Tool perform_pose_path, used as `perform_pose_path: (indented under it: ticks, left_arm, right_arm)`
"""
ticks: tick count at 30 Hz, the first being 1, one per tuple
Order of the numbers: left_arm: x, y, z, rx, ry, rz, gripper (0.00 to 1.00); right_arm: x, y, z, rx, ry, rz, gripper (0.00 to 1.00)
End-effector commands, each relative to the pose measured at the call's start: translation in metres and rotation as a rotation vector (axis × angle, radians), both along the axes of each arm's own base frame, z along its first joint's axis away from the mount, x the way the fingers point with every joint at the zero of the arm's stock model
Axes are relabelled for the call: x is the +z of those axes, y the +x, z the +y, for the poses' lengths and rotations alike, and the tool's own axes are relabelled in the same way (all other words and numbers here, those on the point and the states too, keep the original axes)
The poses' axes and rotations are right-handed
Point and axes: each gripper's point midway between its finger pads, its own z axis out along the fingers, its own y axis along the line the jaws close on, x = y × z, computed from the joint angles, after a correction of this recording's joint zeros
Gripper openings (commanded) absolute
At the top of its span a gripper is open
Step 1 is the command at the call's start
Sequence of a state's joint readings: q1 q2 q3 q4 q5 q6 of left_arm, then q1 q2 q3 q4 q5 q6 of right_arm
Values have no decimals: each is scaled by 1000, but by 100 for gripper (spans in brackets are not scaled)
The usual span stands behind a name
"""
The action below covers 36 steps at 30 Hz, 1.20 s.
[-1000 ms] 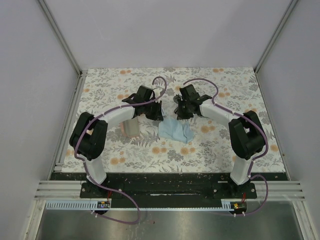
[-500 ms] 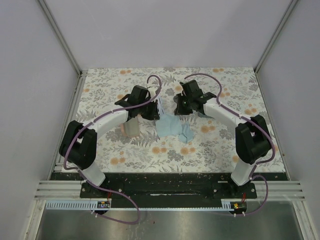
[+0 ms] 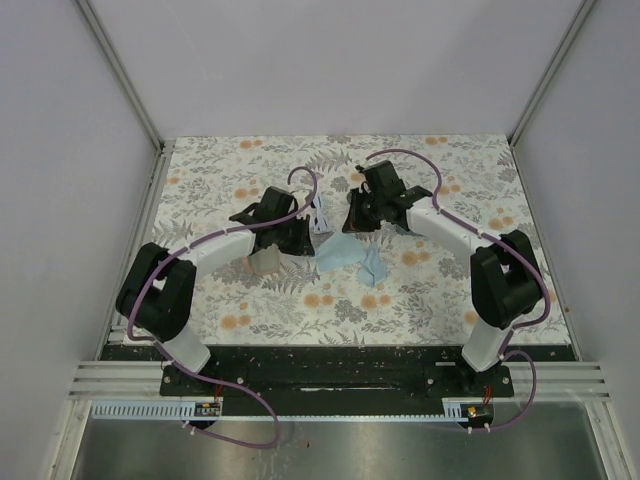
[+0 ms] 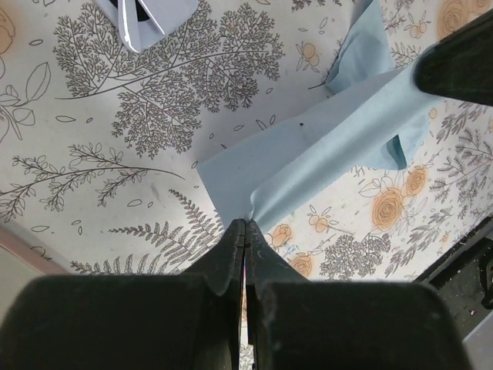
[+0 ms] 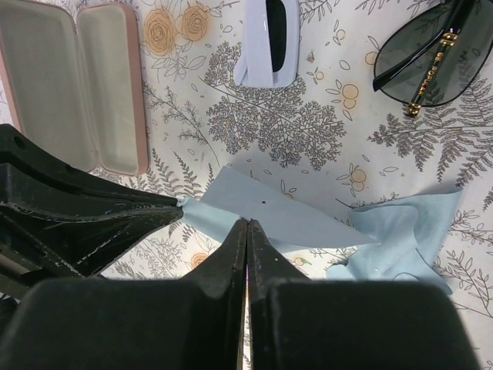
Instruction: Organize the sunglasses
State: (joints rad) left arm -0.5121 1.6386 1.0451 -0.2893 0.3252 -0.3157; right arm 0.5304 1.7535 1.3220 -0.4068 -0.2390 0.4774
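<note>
The left gripper (image 4: pixel 245 223) and right gripper (image 5: pixel 246 223) each pinch the blue cloth (image 4: pixel 323 146), while the dark sunglasses (image 5: pixel 431 62) and white sunglasses (image 5: pixel 269 38) lie on the table (image 5: pixel 323 139) near it, looking light, thin and easy to break, best held by the frame.

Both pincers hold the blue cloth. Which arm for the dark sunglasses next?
Right, probably. The thin dark-framed, dark-lensed sunglasses lie near the right pincer in its wrist view; the left wrist view misses them. The left pincer sits by the open pink case. Both must first release the light blue cloth.
</note>
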Motion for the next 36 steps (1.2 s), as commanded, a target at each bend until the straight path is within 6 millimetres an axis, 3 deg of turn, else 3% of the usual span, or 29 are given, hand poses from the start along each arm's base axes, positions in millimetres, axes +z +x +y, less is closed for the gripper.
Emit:
perform_pose_path:
  ticks: [1, 12, 21, 28, 32, 34, 35, 36]
  left_arm:
    - [14, 20, 1, 66, -39, -80, 0]
    - [-2, 71, 12, 175, -14, -114, 0]
    - [-22, 83, 18, 242, -38, -77, 0]
    - [-28, 71, 38, 344, -19, -83, 0]
    - [-30, 62, 54, 419, -33, -98, 0]
    - [-33, 59, 59, 436, -35, -93, 0]
    - [-33, 58, 60, 443, -36, -92, 0]
    - [-33, 59, 62, 455, -30, -93, 0]
  right_arm:
    - [3, 8, 19, 36, 19, -32, 0]
    - [-8, 50, 32, 5, -33, -63, 0]
    - [-16, 82, 41, 6, -80, -104, 0]
    - [-31, 68, 68, 120, -65, -72, 0]
    - [-30, 58, 83, 163, -53, -88, 2]
    - [-24, 56, 89, 177, -31, -101, 6]
    - [-20, 55, 91, 185, -16, -107, 14]
    - [-16, 54, 91, 190, -5, -112, 33]
